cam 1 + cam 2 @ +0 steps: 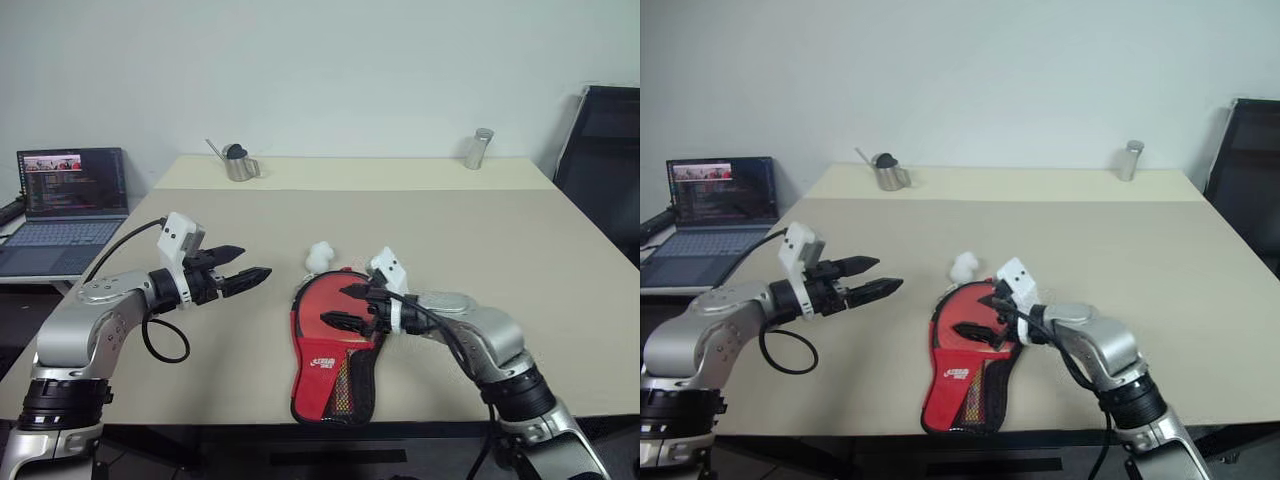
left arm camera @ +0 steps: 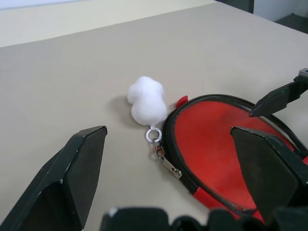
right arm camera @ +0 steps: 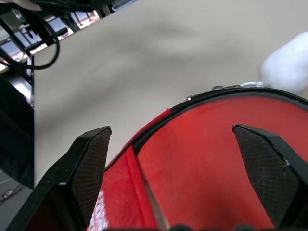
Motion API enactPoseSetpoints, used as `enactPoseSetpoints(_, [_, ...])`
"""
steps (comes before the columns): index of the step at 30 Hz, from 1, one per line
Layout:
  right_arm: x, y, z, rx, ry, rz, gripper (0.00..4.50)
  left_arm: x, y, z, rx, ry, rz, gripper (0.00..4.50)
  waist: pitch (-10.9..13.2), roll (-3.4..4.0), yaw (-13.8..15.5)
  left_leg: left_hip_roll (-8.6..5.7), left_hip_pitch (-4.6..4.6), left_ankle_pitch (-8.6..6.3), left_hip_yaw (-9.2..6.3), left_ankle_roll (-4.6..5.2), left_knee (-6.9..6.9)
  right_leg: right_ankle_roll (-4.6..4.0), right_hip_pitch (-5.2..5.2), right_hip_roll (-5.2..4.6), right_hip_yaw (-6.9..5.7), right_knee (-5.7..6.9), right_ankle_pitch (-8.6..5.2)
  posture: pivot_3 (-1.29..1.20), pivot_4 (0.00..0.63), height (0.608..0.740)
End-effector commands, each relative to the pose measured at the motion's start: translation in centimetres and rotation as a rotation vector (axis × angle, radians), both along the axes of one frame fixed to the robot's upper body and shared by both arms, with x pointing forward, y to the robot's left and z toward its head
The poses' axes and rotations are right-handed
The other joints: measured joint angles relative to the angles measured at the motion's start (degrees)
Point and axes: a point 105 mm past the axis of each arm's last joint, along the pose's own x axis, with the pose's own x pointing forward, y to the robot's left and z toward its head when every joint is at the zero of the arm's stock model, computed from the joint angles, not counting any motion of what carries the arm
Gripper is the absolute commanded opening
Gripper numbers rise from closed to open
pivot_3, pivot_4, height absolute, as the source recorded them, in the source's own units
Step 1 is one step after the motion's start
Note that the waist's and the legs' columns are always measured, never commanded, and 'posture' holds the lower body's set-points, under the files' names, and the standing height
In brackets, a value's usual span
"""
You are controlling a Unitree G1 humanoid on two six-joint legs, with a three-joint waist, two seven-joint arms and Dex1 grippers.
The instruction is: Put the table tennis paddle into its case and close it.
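With the case [image 1: 335, 345] lying not yet zipped shut on the surface [image 1: 480, 250], both the left tool [image 1: 250, 272] and right tool [image 1: 345, 308] stand wide and empty; the left tool goes to the pom-pom on the zip pull next.

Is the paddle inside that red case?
Cannot tell. The red case lies flat on the table, its black zip edge running round; whatever is inside is covered by fabric.

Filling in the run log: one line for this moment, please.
left gripper open, beside case | right gripper open, over red case | case not yet zipped shut, on table | pom-pom at zip pull
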Motion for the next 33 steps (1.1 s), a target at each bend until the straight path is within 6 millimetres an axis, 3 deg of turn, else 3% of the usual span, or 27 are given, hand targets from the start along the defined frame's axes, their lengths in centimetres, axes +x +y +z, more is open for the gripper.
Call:
enactPoseSetpoints(1, [1.2,0.1,-0.2,-0.033,-0.039,-0.05,4.45,-0.1,-0.1,0.8,-0.007,-0.039,0.005,4.5,0.0,0.0,0.01,0.0,0.01,0.0,0.0,0.0,0.0,0.0,0.0,0.0,0.0,0.0,0.0,0.0,0.15,0.74])
enactPoseSetpoints(8, [2.4,-2.0,-2.8,-0.11,0.011,-0.149,4.45,2.0,-2.0,0.2,-0.026,0.013,0.028,4.5,-0.01,-0.02,0.33,-0.02,0.0,0.0,-0.02,0.0,0.02,0.0,0.02,-0.01,-0.02,0.02,0.0,0.0,0.15,0.74])
enactPoseSetpoints(12, [2.6,-2.3,-3.9,-0.129,0.026,-0.188,4.45,4.2,-3.3,-0.4,-0.005,0.022,0.07,4.5,-0.02,-0.03,0.18,-0.02,0.01,0.0,-0.01,0.0,0.02,0.0,0.02,0.0,-0.02,0.05,0.0,0.0,0.15,0.74])
enactPoseSetpoints(19, [1.8,-1.4,-4.3,-0.112,0.045,-0.175,4.45,8.4,-6.3,-1.9,0.06,0.06,0.082,4.5,-0.04,-0.07,0.14,-0.04,0.03,0.01,0.01,-0.01,0.07,0.0,0.01,0.0,0.0,0.14,0.0,0.0,0.15,0.74])
enactPoseSetpoints(25, [1.7,-1.0,-4.3,-0.1,0.052,-0.182,4.45,11.4,-7.5,-2.7,0.13,0.061,0.121,4.5,-0.05,-0.09,-0.02,-0.05,0.04,0.01,0.05,-0.01,0.08,0.0,-0.01,0.01,0.02,0.16,0.0,0.0,0.15,0.74])
enactPoseSetpoints(33, [1.5,-0.7,-4.3,-0.081,0.061,-0.2,4.45,12.6,-9.9,-4.1,0.115,0.137,0.137,4.5,-0.06,-0.1,-0.02,-0.06,0.02,0.01,0.05,0.0,0.08,0.0,-0.02,0.0,0.01,0.16,0.0,0.0,0.15,0.74])
